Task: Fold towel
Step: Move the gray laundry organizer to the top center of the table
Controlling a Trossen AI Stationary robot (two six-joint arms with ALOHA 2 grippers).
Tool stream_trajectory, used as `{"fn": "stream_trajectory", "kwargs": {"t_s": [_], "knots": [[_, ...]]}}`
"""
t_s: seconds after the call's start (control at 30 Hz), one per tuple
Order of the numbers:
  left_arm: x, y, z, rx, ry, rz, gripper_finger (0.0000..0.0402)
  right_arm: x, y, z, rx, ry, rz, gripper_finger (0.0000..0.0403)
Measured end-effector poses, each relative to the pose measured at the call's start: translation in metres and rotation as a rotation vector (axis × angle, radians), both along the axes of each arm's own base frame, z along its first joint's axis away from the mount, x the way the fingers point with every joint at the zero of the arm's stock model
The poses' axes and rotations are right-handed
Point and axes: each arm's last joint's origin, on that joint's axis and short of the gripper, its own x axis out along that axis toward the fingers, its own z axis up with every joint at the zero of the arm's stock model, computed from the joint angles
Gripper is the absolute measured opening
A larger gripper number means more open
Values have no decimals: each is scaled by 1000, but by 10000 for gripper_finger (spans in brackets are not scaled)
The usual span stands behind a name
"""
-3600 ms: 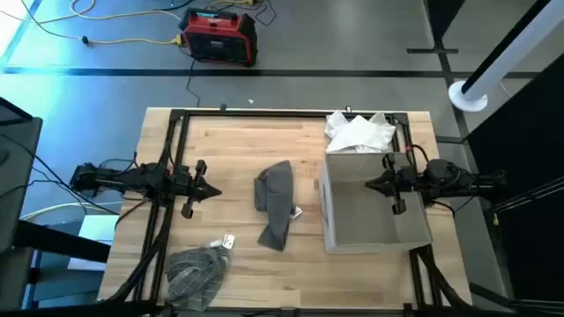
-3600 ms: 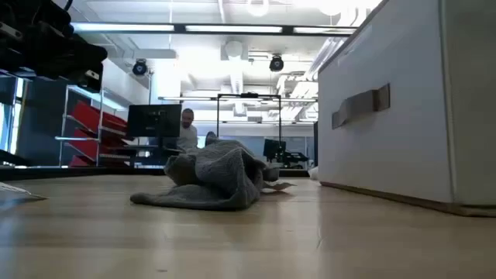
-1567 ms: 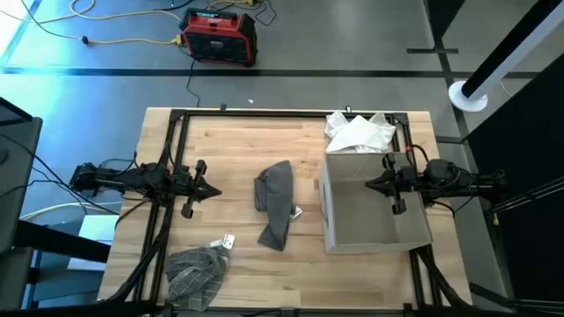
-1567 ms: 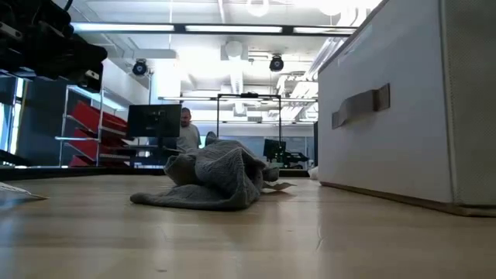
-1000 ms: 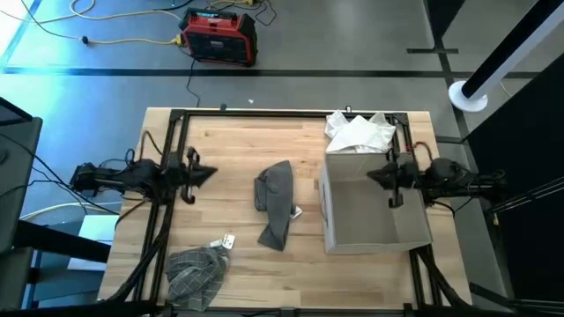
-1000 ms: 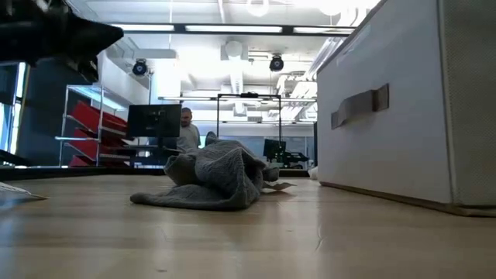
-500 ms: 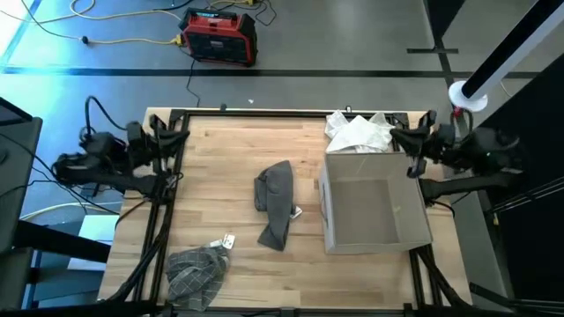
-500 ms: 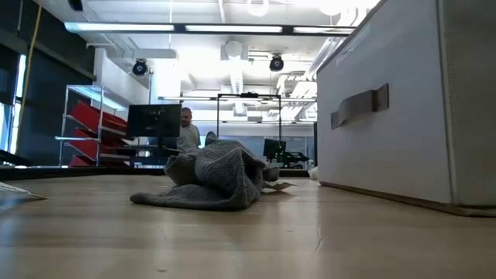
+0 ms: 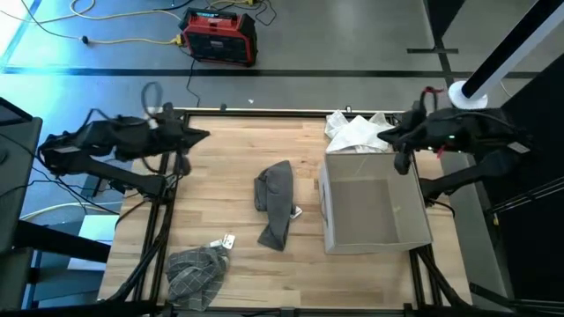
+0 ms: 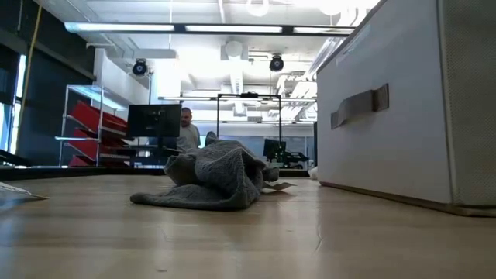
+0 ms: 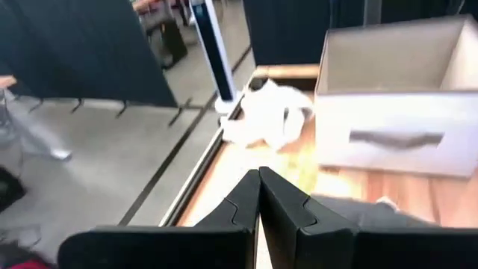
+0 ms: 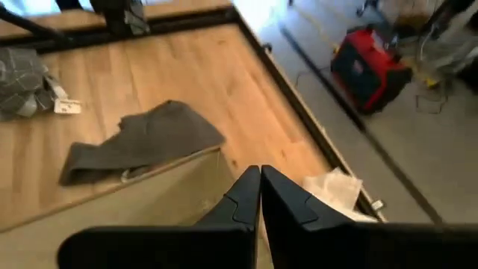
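Note:
The grey towel [image 9: 276,201] lies crumpled in a long heap at the table's middle, resting on the wood; it also shows in the low view [image 10: 213,184] and the right wrist view [image 12: 142,142]. My left gripper [image 9: 204,136] hangs raised over the table's far left part, shut and holding nothing, well left of the towel; its closed fingertips show in its wrist view [image 11: 259,183]. My right gripper [image 9: 385,138] is raised near the far right, above the box's far edge, shut and holding nothing [image 12: 260,179].
An open white fabric box [image 9: 374,207] stands right of the towel, its handle side showing in the low view [image 10: 360,106]. A white cloth pile [image 9: 359,132] lies behind the box. A checked grey cloth [image 9: 194,269] and a small tag [image 9: 228,240] lie near the left front corner.
Both arms have lifted and swung toward the table's far edge. The left gripper went from beside the towel to the far left part, leaving the low view. The right gripper went from over the box to its far edge. The towel has stayed still.

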Motion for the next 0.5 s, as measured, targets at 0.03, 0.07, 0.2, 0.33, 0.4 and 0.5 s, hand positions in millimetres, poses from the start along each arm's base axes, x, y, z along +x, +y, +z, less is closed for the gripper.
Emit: {"fn": "stream_trajectory", "kwargs": {"t_s": [0.03,0.07,0.2,0.33,0.4,0.5], "knots": [[6,0,-1,-1,13,0,0,5,1,1,15,9,1,0],[12,-1,-2,-2,25,0,0,11,1,2,30,18,2,0],[30,-2,-6,-31,42,-2,0,33,5,2,115,21,28,0],[37,-5,-7,-99,24,-58,0,51,8,-2,202,24,65,0],[38,-6,-7,-72,39,-94,0,56,9,-4,202,41,89,0],[39,-6,-4,-58,9,-105,0,61,9,-6,203,48,91,0]]}}
